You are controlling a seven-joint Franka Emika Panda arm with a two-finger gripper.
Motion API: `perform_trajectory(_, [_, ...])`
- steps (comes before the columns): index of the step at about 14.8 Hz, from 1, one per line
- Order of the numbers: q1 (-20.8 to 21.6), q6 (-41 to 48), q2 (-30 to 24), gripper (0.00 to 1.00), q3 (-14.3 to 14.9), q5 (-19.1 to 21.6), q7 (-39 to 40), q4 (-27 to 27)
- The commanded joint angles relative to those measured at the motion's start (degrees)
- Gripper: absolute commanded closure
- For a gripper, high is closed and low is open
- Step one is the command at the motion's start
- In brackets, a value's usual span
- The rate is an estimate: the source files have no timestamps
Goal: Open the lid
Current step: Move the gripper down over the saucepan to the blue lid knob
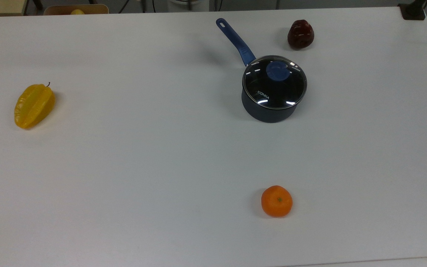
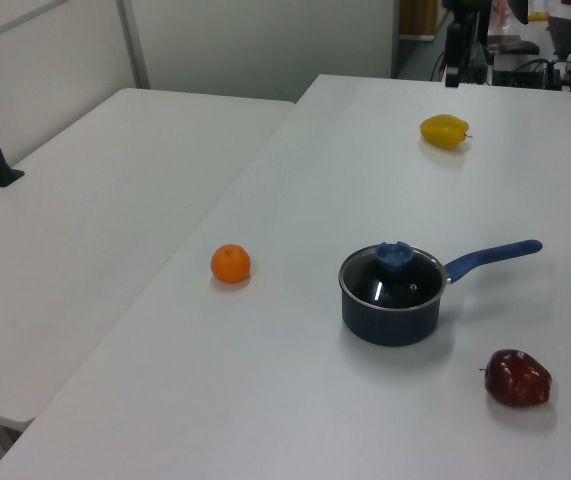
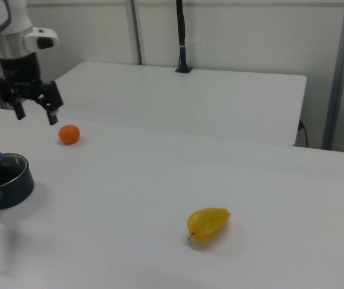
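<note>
Lid [image 1: 274, 82] — clear glass, metal rim, blue knob, white "KONKA" lettering — seated on the dark blue saucepan [image 1: 269, 111] on the table [image 1: 161, 148]. Tool [image 3: 35, 111] — fingers spread, empty, above the table.

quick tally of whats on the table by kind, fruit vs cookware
Fruit: 3 (yellow starfruit, orange, dark red apple)
Cookware: 2 (blue saucepan, glass lid sitting on it)
Total: 5
</note>
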State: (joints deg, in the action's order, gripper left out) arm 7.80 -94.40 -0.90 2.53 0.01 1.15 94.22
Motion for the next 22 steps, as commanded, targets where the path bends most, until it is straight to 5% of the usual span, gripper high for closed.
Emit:
perform_trajectory(1, [3.71, -3.77, -0.07, 0.00, -3.75, 0.78, 0.70, 3.25])
perform_trajectory(5, [7.65, -8.58, 3.35, 0.00, -7.54, 0.78, 0.87, 4.99])
perform_trajectory(10, [12.76, -20.45, 4.94, 0.00, -7.89, 0.78, 0.35, 11.50])
perform_trajectory(22, [15.66, -27.32, 12.67, 0.04, -7.81, -0.72, -0.09, 11.42])
